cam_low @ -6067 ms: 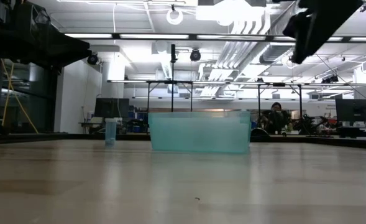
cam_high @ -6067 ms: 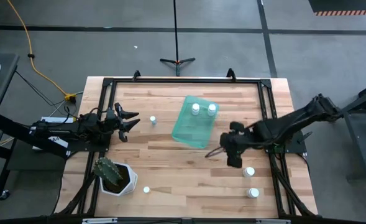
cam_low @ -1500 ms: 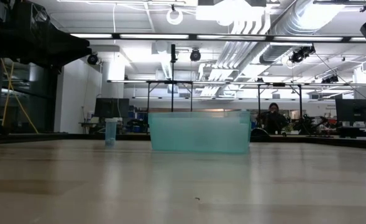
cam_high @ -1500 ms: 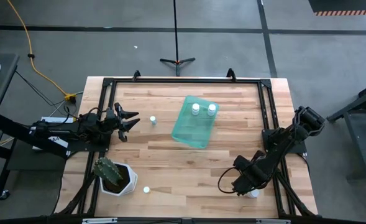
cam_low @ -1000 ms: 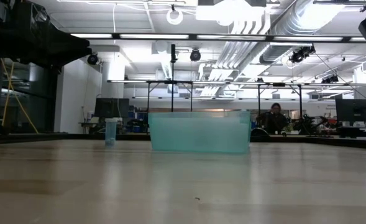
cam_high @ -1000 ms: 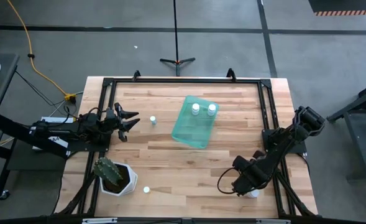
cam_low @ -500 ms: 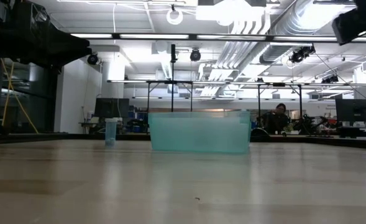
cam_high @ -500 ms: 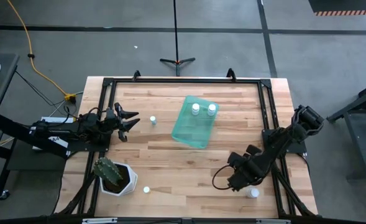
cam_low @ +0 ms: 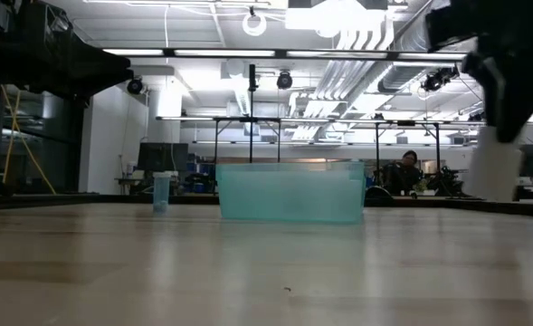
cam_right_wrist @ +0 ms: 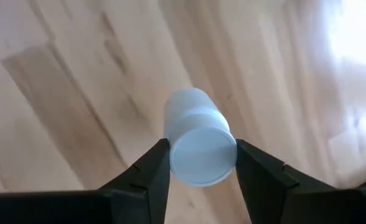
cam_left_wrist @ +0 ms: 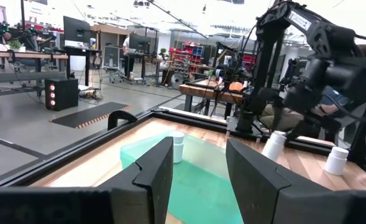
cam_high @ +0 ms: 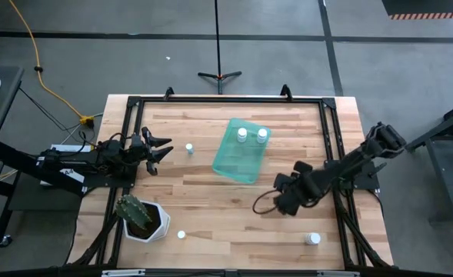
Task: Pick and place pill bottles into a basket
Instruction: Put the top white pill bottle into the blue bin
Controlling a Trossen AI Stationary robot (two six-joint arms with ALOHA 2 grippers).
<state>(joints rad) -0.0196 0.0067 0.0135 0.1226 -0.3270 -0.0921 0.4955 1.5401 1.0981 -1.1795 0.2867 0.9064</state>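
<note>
Right tool (cam_right_wrist: 198, 163) is clamped on a pill bottle (cam_right_wrist: 197, 144) (cap toward the wrist), lifted over the counter (cam_high: 211, 208); basket (cam_high: 241, 150) beyond it. Left tool (cam_high: 158, 150) sits spread open.

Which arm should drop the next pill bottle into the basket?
The right arm. Its gripper is already shut on a pill bottle, lifted off the table near the basket. The left gripper waits open and empty at the table's left edge.

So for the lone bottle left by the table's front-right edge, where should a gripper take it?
That pill bottle stands upright, apart from everything else. Probably best to come straight down and pinch its round body just under the cap, as the right gripper holds its bottle.
</note>
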